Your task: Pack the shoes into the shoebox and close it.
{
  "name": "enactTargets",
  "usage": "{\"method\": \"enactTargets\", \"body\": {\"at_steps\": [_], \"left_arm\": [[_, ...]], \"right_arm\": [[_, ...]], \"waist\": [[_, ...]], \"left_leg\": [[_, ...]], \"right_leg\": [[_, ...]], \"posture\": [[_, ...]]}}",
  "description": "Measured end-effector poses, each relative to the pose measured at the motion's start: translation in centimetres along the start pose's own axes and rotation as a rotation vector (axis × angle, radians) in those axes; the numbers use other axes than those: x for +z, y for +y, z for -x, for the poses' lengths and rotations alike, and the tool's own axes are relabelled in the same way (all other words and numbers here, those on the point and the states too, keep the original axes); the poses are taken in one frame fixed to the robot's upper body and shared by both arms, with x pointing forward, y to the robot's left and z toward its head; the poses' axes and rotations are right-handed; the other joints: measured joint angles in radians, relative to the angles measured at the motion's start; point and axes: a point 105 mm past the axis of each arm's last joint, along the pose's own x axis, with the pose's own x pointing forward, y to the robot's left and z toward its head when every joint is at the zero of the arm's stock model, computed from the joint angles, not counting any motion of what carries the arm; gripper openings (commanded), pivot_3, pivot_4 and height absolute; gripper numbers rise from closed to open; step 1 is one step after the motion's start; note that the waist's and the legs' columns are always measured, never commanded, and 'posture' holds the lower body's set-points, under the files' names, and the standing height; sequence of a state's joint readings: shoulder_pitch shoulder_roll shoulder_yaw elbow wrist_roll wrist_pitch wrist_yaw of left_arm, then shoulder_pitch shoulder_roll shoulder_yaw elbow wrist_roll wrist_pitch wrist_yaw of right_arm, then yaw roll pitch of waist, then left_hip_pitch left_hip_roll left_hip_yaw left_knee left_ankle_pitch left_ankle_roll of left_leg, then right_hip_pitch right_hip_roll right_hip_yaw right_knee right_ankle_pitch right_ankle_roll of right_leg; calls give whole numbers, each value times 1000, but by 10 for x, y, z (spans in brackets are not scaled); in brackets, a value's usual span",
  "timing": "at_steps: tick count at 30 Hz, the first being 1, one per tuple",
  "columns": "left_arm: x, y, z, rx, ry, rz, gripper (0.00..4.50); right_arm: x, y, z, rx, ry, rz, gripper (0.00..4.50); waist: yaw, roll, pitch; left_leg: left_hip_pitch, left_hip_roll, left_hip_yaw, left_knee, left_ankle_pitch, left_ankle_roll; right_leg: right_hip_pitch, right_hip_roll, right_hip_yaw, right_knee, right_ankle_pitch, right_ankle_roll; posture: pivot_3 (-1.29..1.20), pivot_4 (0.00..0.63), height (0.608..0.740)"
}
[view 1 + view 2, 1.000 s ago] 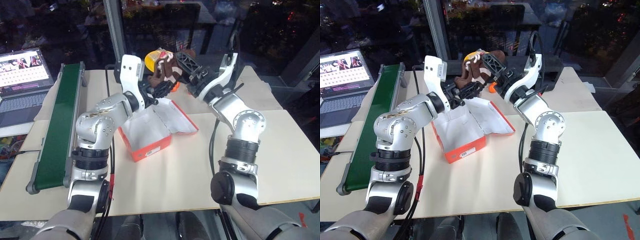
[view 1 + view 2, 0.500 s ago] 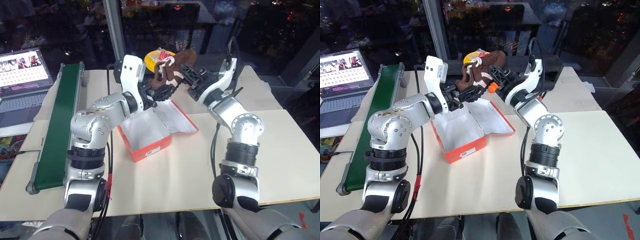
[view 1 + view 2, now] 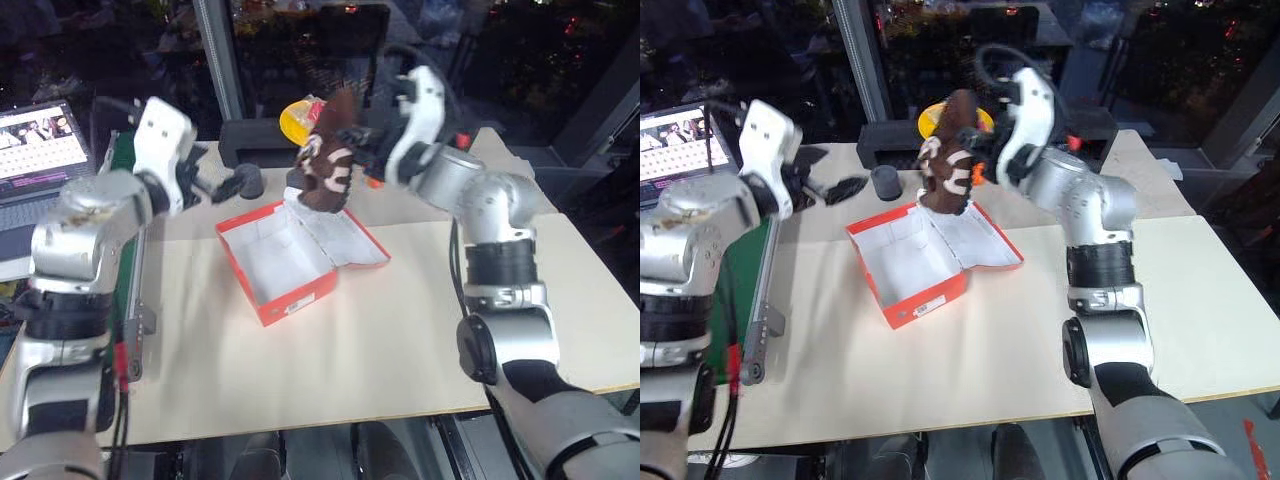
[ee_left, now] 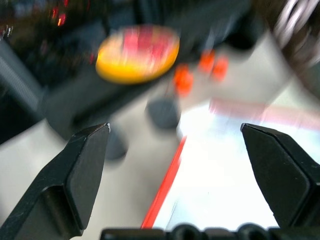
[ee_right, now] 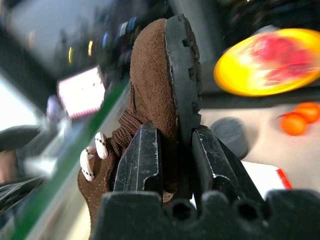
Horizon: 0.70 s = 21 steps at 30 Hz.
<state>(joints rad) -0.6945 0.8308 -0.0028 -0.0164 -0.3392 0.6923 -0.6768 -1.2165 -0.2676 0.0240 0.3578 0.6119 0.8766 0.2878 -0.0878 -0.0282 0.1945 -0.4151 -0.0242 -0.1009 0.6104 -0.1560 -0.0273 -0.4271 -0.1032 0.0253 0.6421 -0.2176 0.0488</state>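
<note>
Brown suede is what catches the eye: the shoe (image 3: 327, 165) now hangs from the right gripper (image 5: 172, 150) alone, upper centre of the frame. A second ago both grippers met at it; since then the left gripper (image 4: 177, 145) has let go and swung out to the upper left, its jaws spread wide with nothing between them. The right one has clamped its fingers (image 5: 142, 157) across the sole and upper. That looks like a finished handover, so lowering the shoe in seems the next step.

It hangs toe-up just over the far edge of the shoebox (image 3: 262, 262), pale cream-striped trim facing forward, dark ridged sole behind. Below, left of centre on the pale table (image 3: 380, 330), the red-orange box sits open, white inside bare, lid (image 3: 345, 238) folded back to its right.
</note>
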Motion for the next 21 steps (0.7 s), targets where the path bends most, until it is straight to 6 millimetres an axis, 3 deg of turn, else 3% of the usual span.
{"method": "enactTargets", "body": {"at_steps": [2,7,10,18,21], "left_arm": [[-26,-19,3,-83,59,6,4500],[-30,-42,14,-162,53,-29,4500],[-33,-55,21,-193,51,-50,4500],[-34,-53,30,-152,53,-25,4500],[-37,-58,29,-151,48,-5,4500]], "right_arm": [[-8,13,-15,50,67,46,357],[-34,24,-35,102,189,82,357],[-65,24,-45,119,290,113,357],[-142,6,-51,106,502,293,357],[-149,5,-53,113,521,370,357]], "waist": [[7,0,0],[27,0,0],[25,0,0],[17,0,0],[15,0,0]], "left_leg": [[-1,1,-1,0,0,0],[-2,1,-1,2,0,0],[0,2,-1,2,0,0],[0,4,-1,1,0,0],[1,5,-1,1,0,0]], "right_leg": [[-1,1,0,0,0,0],[-1,1,0,-1,0,0],[0,3,0,0,0,-1],[-1,5,0,0,1,-2],[-1,6,1,0,1,-2]], "posture": [[0,150,740],[0,150,740],[0,150,740],[0,150,740],[0,150,740]]}}
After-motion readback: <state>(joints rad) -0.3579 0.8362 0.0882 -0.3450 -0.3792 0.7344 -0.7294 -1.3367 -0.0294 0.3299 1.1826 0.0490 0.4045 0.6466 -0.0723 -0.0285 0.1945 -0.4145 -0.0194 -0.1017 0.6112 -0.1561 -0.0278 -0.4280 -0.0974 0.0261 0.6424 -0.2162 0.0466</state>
